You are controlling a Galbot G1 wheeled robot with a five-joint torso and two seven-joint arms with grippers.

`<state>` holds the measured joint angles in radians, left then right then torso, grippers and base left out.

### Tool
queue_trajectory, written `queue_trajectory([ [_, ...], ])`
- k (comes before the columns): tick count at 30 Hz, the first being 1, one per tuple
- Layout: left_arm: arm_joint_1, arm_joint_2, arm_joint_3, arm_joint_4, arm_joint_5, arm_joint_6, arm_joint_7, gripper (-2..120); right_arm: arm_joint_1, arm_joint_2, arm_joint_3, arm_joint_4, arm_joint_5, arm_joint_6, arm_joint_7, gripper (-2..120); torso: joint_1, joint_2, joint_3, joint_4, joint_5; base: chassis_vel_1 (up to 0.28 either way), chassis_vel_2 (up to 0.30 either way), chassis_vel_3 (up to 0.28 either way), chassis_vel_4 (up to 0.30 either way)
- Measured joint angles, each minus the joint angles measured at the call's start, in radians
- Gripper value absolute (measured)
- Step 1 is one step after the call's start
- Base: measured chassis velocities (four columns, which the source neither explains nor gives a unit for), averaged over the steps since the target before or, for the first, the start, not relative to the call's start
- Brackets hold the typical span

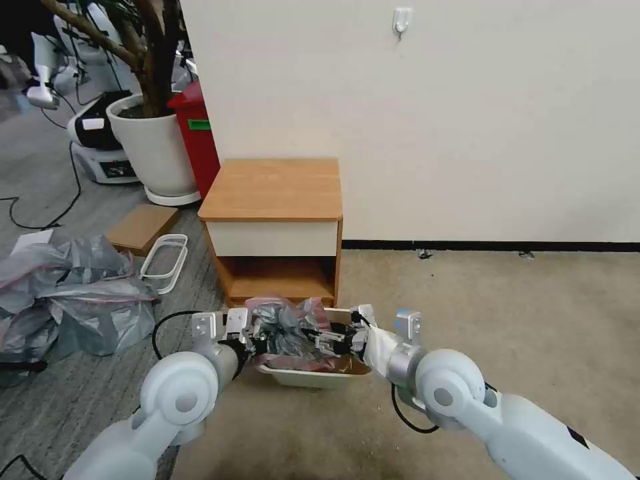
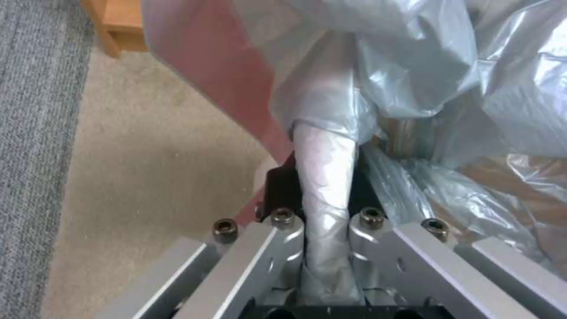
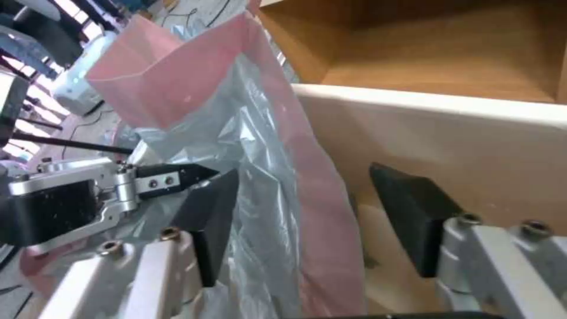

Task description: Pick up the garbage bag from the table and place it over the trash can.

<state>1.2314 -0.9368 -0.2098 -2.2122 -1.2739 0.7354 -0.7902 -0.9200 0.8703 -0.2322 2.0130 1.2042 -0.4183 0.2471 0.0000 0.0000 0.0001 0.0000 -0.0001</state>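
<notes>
Reaching low over trash can: left end effector pinching garbage bag; right end effector spread wide.

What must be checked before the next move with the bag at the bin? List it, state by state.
1. Left gripper shut on the garbage bag: ok.
2. Right gripper gripping the bag: not ok, open, with the plastic between its fingers.
3. Bag above the trash can: ok.
4. Bag's pink band pulled over the can's rim: not ok, the bag is bunched and the near rim is bare.
5. Bag mouth opened: cannot tell.
</notes>
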Motion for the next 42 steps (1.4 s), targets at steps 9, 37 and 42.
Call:
queue_trajectory([
  [9,0.016,0.005,-0.007,-0.011,0.000,0.000,0.000,4,0.039,-0.001,-0.030,-0.014,0.006,0.019,0.001,27,0.000,0.000,0.000,0.0000,0.0001,0.000,0.000,0.000,0.000],
  [37,0.030,-0.002,-0.013,0.022,0.001,0.000,-0.002,4,0.041,-0.025,-0.007,0.070,0.032,0.146,-0.022,0,0.000,0.000,0.000,0.0000,0.0001,0.000,0.000,0.000,0.000],
  [42,0.038,-0.004,-0.013,0.020,0.003,0.000,-0.001,4,0.074,-0.031,0.032,0.028,0.062,0.145,0.014,0,0.000,0.000,0.000,0.0000,0.0001,0.000,0.000,0.000,0.000],
])
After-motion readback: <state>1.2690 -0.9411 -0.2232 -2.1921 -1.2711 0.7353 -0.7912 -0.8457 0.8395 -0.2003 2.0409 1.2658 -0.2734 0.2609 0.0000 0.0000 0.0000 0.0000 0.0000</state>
